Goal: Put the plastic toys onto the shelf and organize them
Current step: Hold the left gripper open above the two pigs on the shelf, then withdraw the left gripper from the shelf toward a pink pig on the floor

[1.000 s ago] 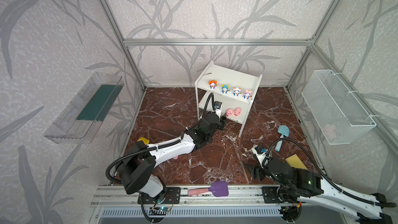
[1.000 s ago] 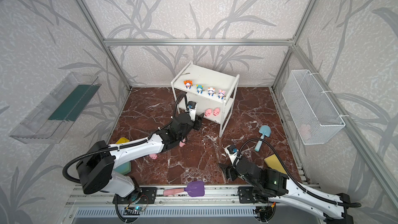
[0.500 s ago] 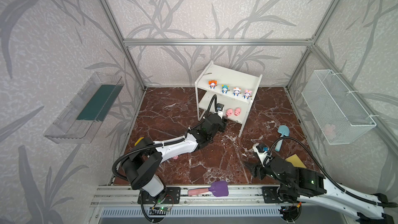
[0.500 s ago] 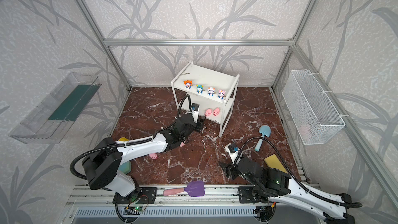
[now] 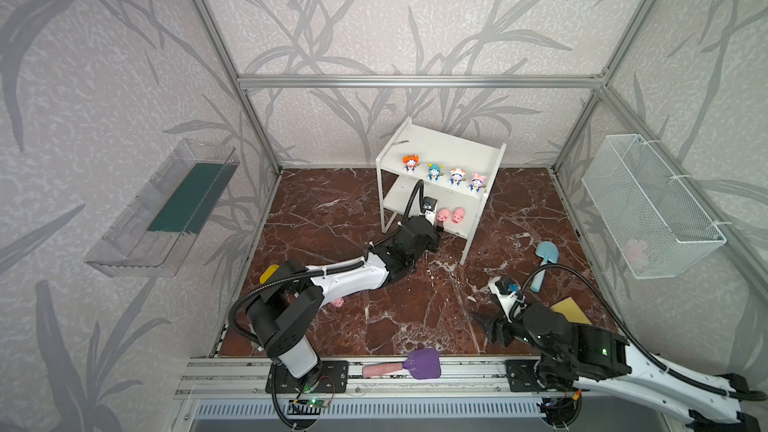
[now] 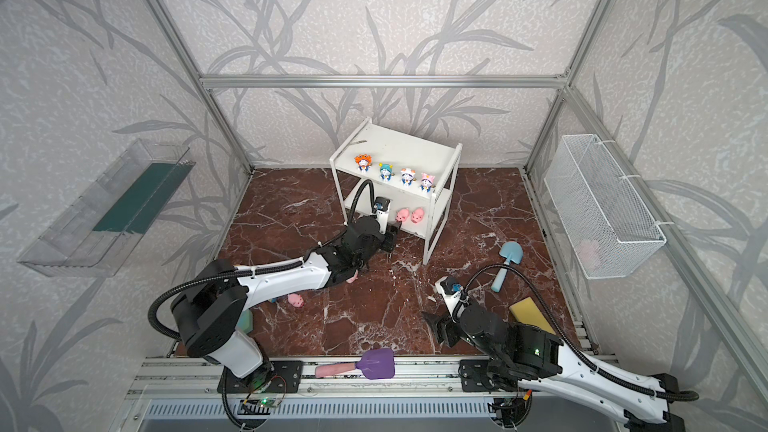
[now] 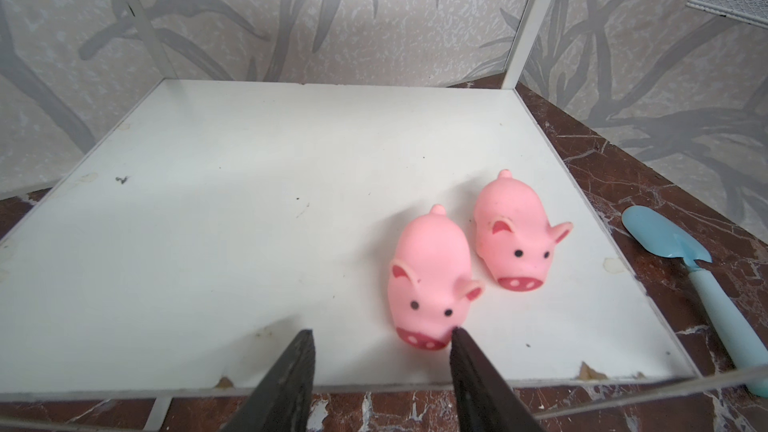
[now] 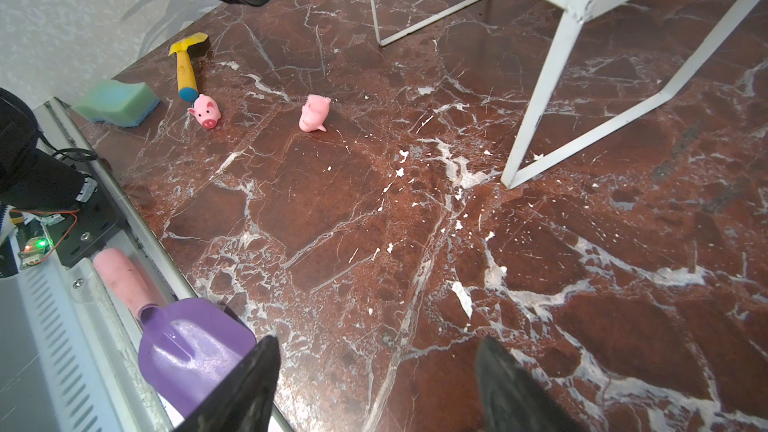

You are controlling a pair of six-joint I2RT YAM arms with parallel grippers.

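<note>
The left gripper (image 7: 381, 332) is held at the front edge of the shelf (image 7: 249, 201), level with its lower board. Its fingers are parted to a moderate gap and nothing is gripped between them. One fingertip (image 7: 457, 332) is seen right at the snout of the nearer pig (image 7: 432, 276); whether contact is made cannot be told. A second pig (image 7: 513, 234) is stood just beside it, closer to the board's side edge. Both snouts are turned toward the front edge. The far side and the back of this board are left bare.

On the top board four figurines are lined up along the front edge: the orange-hatted figurine (image 5: 410, 162), the teal-hatted figurine (image 5: 435, 170), the white-hatted figurine (image 5: 456, 176) and the pink-hatted figurine (image 5: 477, 181). Open board is left behind the row.

Two more pigs are found on the table (image 8: 415, 222). The upright pig (image 8: 204, 111) is set just beside the handle end of the yellow shovel (image 8: 185, 64) and near the green sponge (image 8: 118, 101). The tipped pig (image 8: 313, 113) is set apart on open marble.

The right gripper (image 8: 378, 342) is held low near the table's front edge, its fingers spread wide and empty. The purple shovel (image 8: 191, 342) is seen just beside one finger, lying on the front rail. A broad stretch of bare table is left between this gripper and the shelf's leg frame. The blue shovel (image 5: 542, 259) and the yellow sponge (image 5: 571, 309) are kept near the right edge.
</note>
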